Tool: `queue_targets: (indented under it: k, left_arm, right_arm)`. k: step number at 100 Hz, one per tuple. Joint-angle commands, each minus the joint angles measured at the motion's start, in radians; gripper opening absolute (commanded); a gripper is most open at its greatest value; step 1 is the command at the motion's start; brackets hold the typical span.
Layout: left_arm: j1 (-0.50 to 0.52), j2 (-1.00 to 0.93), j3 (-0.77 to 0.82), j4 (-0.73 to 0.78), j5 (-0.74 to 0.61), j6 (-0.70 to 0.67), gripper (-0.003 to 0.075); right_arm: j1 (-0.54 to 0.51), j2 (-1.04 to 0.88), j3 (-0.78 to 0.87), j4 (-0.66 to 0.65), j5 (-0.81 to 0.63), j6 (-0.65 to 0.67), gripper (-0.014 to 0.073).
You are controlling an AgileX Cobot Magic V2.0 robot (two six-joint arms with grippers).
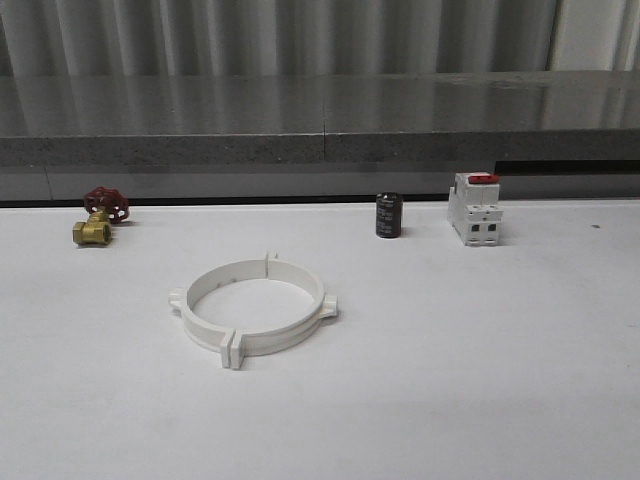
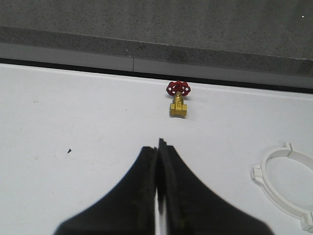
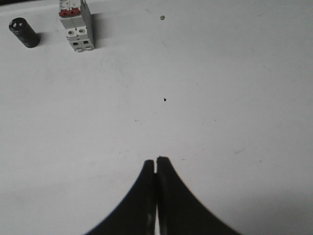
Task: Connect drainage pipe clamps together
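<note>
- White tabletop [image 1: 480,380] fronts a grey stone-look ledge, with corrugated metal sheeting behind that.
- Drainage pipe clamps [image 1: 252,308]: two white half-ring bands lying flat on the table, left of centre, set end to end as a full ring. End tabs meet at the near side [image 1: 232,350] and at the far side [image 1: 267,260]; one small lug sticks out on each flank.
- From the front view the tabs sit face to face at both seams. Whether they are latched or merely touching, cannot tell.
- Other items along the back edge, all well apart from the ring: brass valve with red handwheel [image 1: 98,217] at far left, black cylindrical capacitor [image 1: 389,215], white circuit breaker with red switch [image 1: 474,208] just beside it.
- Left gripper [image 2: 158,144]: jaws pressed together, nothing between them, above bare table. The valve lies ahead of it; part of the ring shows off to the side.
- Right gripper [image 3: 155,160]: jaws likewise pressed together and empty, over bare table, with breaker and capacitor far ahead.
- Judgement: either the joining is done and both arms are clear, or the halves are only laid together.
- Next move, if unlatched: spread both jaws, take one half on each flank near the lugs, press tabs squarely together at both seams. Risk: ring skating on the smooth top.
</note>
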Motion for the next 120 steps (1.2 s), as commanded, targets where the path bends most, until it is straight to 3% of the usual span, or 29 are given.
queue_targets:
  k: [1, 28, 90, 102, 120]
  left_arm:
    - [0.006, 0.003, -0.027, -0.005, -0.076, 0.002, -0.002]
    - [0.006, 0.003, -0.027, -0.005, -0.076, 0.002, -0.002]
    - [0.006, 0.003, -0.027, -0.005, -0.076, 0.002, -0.002]
    - [0.006, 0.003, -0.027, -0.005, -0.076, 0.002, -0.002]
    - [0.006, 0.003, -0.027, -0.005, -0.076, 0.002, -0.002]
  right_arm:
    - [-0.005, -0.063, 0.015, -0.038, -0.048, -0.016, -0.0062]
    - [-0.005, -0.099, 0.035, -0.043, 0.019, -0.016, -0.0067]
    - [0.001, -0.102, 0.035, -0.072, 0.013, -0.019, -0.0067]
    - [0.001, -0.164, 0.058, -0.098, -0.096, -0.033, -0.0067]
    - [0.001, -0.332, 0.225, -0.006, -0.434, -0.196, -0.0067]
